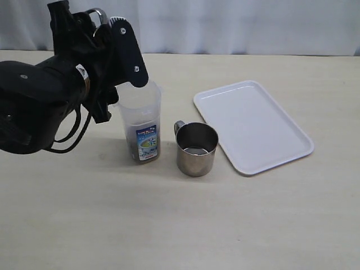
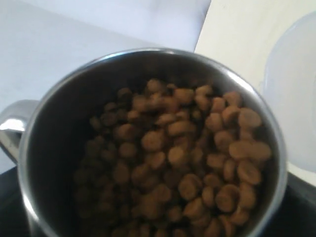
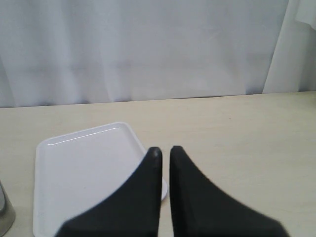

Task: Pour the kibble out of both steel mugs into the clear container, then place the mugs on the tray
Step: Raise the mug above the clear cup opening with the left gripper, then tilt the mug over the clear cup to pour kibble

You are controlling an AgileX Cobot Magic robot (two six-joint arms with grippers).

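My left gripper (image 1: 115, 53) is shut on a steel mug (image 2: 54, 123), held tilted just above and left of the clear container (image 1: 140, 118). In the exterior view only the mug's handle (image 1: 99, 13) shows past the fingers (image 1: 129, 53). Brown kibble (image 2: 192, 158) fills that mug and leans toward the container's rim (image 2: 291, 98). Kibble fills about the container's lower half. The second steel mug (image 1: 196, 149) stands upright right of the container; its inside looks bare. The white tray (image 1: 253, 124) lies further right. My right gripper (image 3: 164, 150) is shut on nothing, held back from the tray.
A pale curtain hangs behind the beige table (image 1: 225, 225). The left arm's black body and cables (image 1: 39, 107) fill the left of the exterior view. The standing mug's edge (image 3: 5, 212) shows in the right wrist view.
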